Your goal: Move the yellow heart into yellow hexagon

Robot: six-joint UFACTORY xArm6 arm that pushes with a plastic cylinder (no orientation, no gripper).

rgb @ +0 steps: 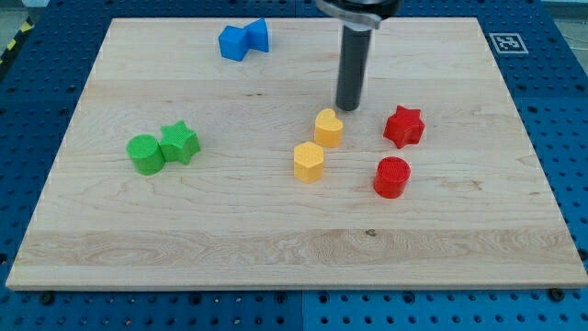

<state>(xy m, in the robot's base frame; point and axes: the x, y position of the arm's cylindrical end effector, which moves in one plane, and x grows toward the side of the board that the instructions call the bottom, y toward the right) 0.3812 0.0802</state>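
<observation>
The yellow heart [328, 127] sits near the board's middle. The yellow hexagon [309, 162] lies just below and slightly left of it, with a small gap between them. My tip [348, 108] rests on the board just above and to the right of the yellow heart, close to it but apart. The dark rod rises from there to the view's top.
A red star [403, 126] and a red cylinder [392, 176] lie to the right of the yellow blocks. A green cylinder [145, 154] and green star [179, 142] touch at the left. Two blue blocks [243, 39] sit at the top. The wooden board [276, 248] lies on a blue perforated table.
</observation>
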